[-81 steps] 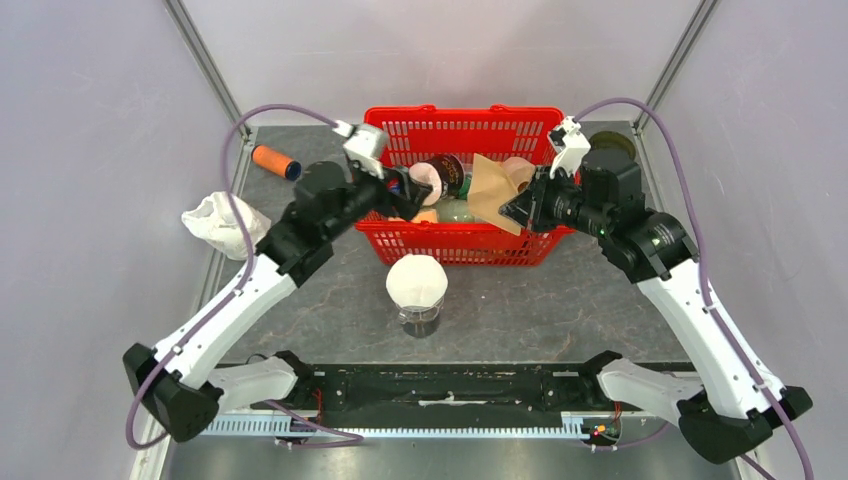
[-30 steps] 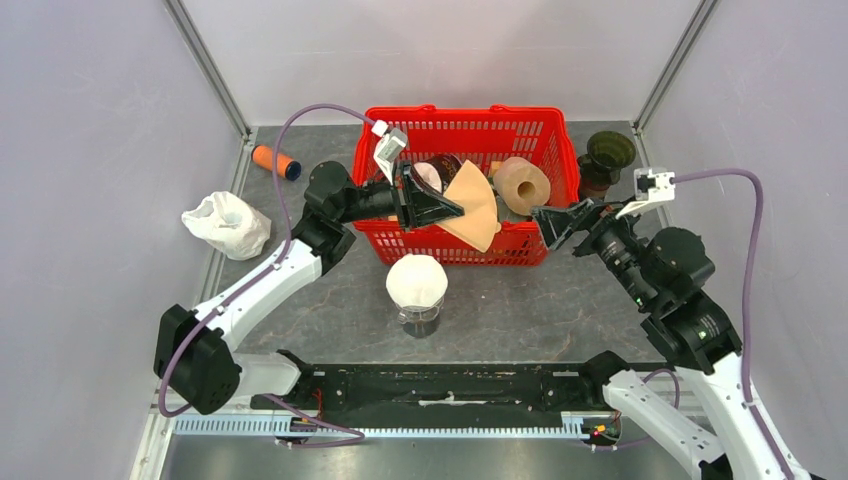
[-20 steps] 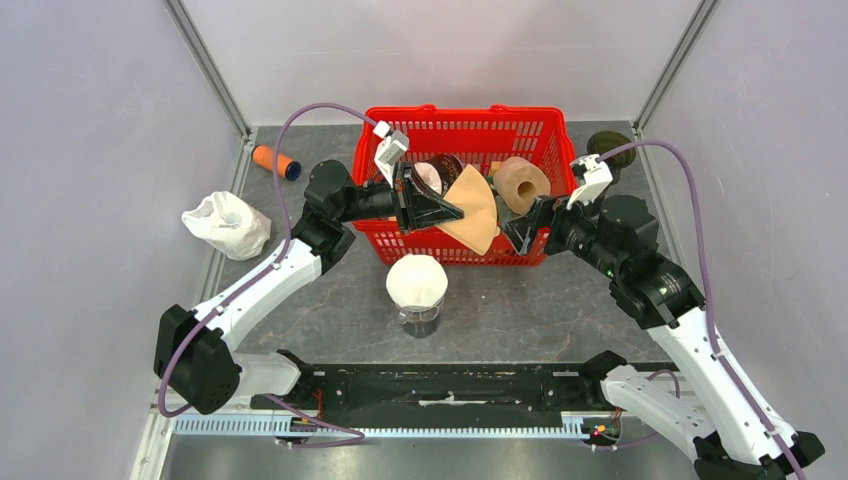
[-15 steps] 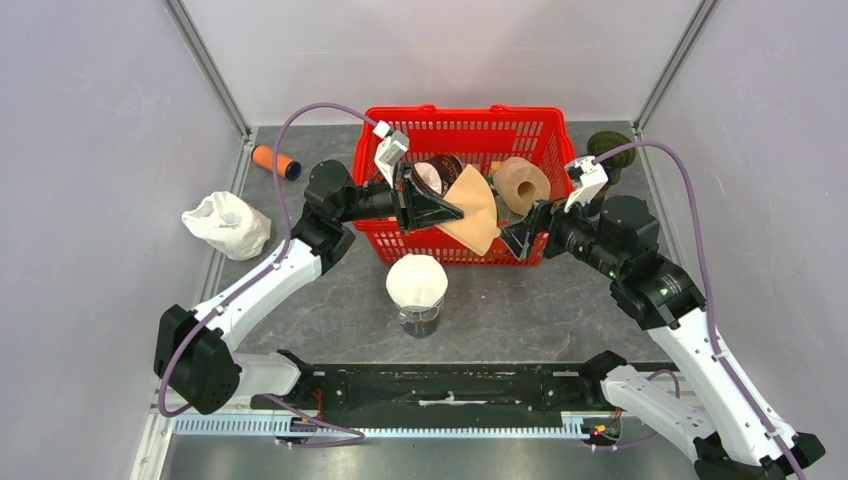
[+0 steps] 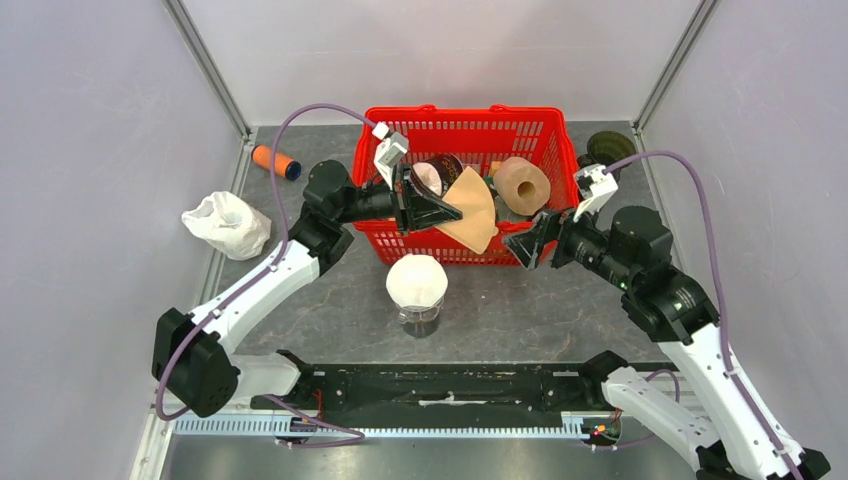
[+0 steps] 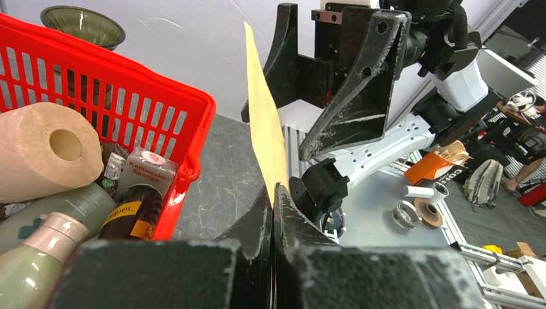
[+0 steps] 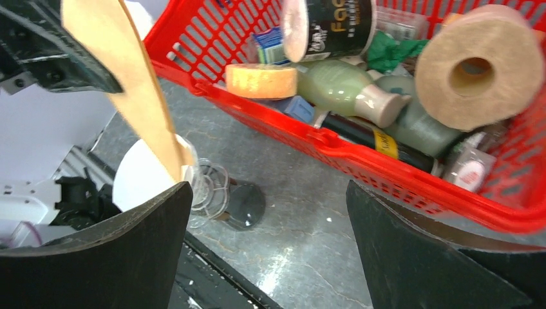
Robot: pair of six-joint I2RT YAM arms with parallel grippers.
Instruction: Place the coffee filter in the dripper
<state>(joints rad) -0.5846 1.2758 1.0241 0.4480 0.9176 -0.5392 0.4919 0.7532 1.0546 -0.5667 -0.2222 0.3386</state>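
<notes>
A tan paper coffee filter (image 5: pixel 472 208) hangs over the front of the red basket with my left gripper (image 5: pixel 447 211) shut on its left edge. The left wrist view shows the coffee filter (image 6: pixel 264 122) edge-on, rising from the closed jaws of the left gripper (image 6: pixel 273 192). The white dripper (image 5: pixel 417 280) sits on a glass stand (image 5: pixel 418 320) on the table, just in front of and below the filter. My right gripper (image 5: pixel 527 245) is open, right of the filter and apart from it. In the right wrist view the filter (image 7: pixel 132 90) is at upper left, the dripper (image 7: pixel 138 187) below it, and the right gripper (image 7: pixel 265 193) is empty.
The red basket (image 5: pixel 440 252) holds a paper roll (image 5: pixel 521 183), bottles and a can. An orange cylinder (image 5: pixel 275 160) and a white bag (image 5: pixel 225 222) lie at the left. A dark green dish (image 5: pixel 603 147) stands behind the basket's right corner.
The right arm swung in from the right toward the filter's right side, then drew slightly back toward the near edge. The left arm has moved in and shut its gripper on the filter.
</notes>
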